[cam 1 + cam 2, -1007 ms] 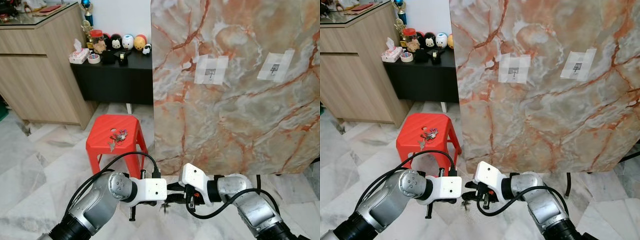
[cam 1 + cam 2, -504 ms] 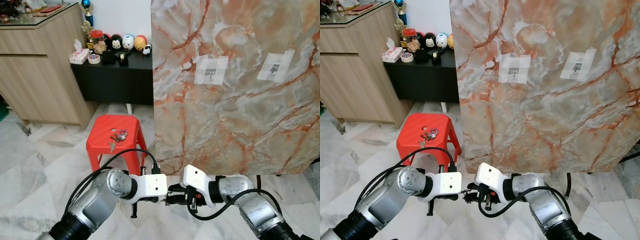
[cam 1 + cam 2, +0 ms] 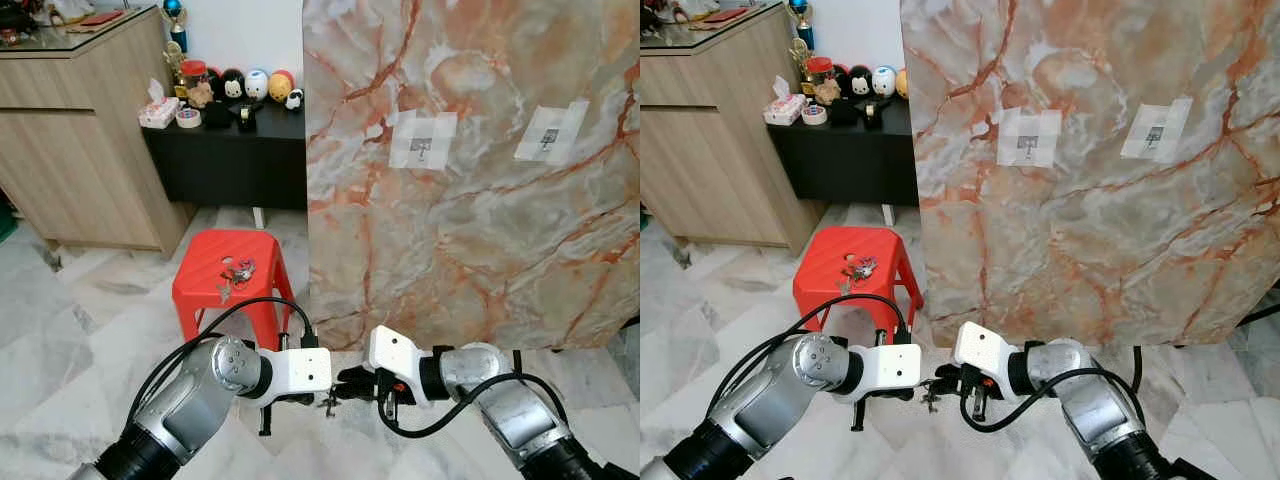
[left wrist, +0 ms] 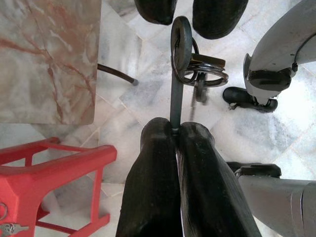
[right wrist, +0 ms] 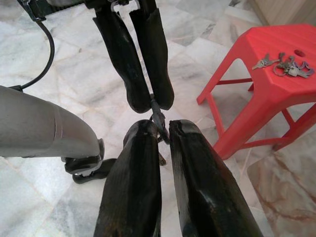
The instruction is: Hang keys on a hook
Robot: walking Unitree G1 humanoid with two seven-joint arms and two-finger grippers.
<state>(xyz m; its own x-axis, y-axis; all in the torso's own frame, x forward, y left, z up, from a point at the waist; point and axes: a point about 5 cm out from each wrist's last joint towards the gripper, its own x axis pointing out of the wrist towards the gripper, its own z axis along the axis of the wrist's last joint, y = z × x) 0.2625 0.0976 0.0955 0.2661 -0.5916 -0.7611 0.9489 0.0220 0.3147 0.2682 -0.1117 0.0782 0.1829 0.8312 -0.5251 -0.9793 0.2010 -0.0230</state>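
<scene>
Left claw (image 3: 322,395): closed on the thin dark stem of the key ring (image 4: 183,47), low over the marble floor (image 3: 60,340).
Right claw (image 3: 347,385): tips face the left claw's across a gap; its fingers (image 5: 134,163) sit either side of the ring's far end, whether they pinch it cannot be told.
Key ring: between both claws, keys dangling just below.
Second bunch of keys (image 3: 236,273): lying near the middle of the red stool (image 3: 205,295), well apart from the claws.
Hooks (image 3: 421,147): taped high on the marbled panel (image 3: 470,230).
</scene>
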